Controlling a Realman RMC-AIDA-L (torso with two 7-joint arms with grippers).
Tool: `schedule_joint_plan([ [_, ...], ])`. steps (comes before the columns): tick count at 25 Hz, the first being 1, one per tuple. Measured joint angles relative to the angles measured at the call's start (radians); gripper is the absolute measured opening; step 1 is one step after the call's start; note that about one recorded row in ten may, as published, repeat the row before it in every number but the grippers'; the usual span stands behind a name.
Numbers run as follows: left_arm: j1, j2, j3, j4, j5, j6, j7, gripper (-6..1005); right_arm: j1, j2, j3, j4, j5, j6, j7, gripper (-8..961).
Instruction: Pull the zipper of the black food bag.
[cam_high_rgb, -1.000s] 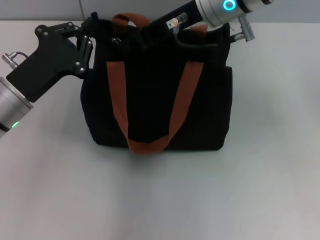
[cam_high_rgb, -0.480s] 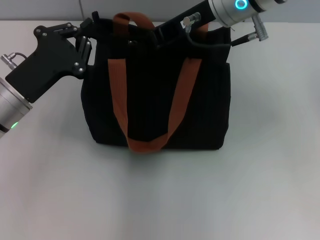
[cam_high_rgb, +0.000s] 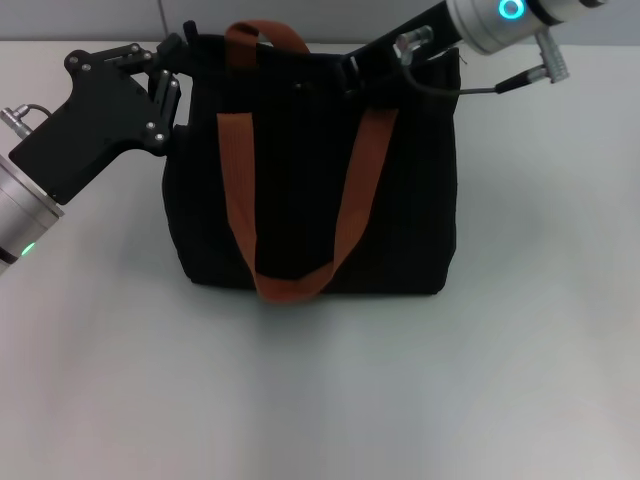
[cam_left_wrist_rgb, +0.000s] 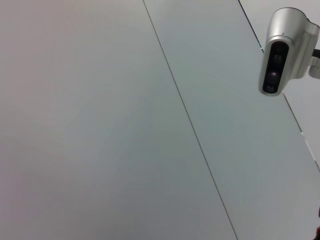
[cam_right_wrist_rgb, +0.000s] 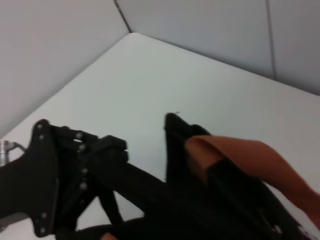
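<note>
The black food bag (cam_high_rgb: 300, 200) stands upright at the table's middle, with rust-orange strap handles (cam_high_rgb: 235, 200) hanging down its front. My left gripper (cam_high_rgb: 178, 62) is shut on the bag's top left corner and holds it. My right gripper (cam_high_rgb: 352, 72) reaches in from the upper right and sits on the bag's top edge, right of its middle. The zipper pull is hidden under it. The right wrist view shows the bag's top (cam_right_wrist_rgb: 200, 200), an orange strap (cam_right_wrist_rgb: 240, 155) and my left gripper (cam_right_wrist_rgb: 107, 150) at the bag's corner.
The bag rests on a white table (cam_high_rgb: 400, 380). A grey wall runs behind it. The left wrist view shows only wall panels and a mounted camera (cam_left_wrist_rgb: 280, 50).
My right gripper has slid to the right along the bag's top edge, from left of middle to right of middle. The left gripper and the bag have stayed put.
</note>
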Motion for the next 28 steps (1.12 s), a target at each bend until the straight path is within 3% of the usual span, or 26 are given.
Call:
schedule_joint_plan([
  [21,-0.007,0.002,0.0,0.002,0.0,-0.014,-0.001,26,-0.205,0.002,0.014,-0.332,-0.12,-0.093,0.093,-1],
  [28,-0.009,0.002,0.0,0.001,0.0,-0.014,0.0,26,-0.216,0.003,0.016,-0.341,-0.106,-0.091,0.094,-1],
])
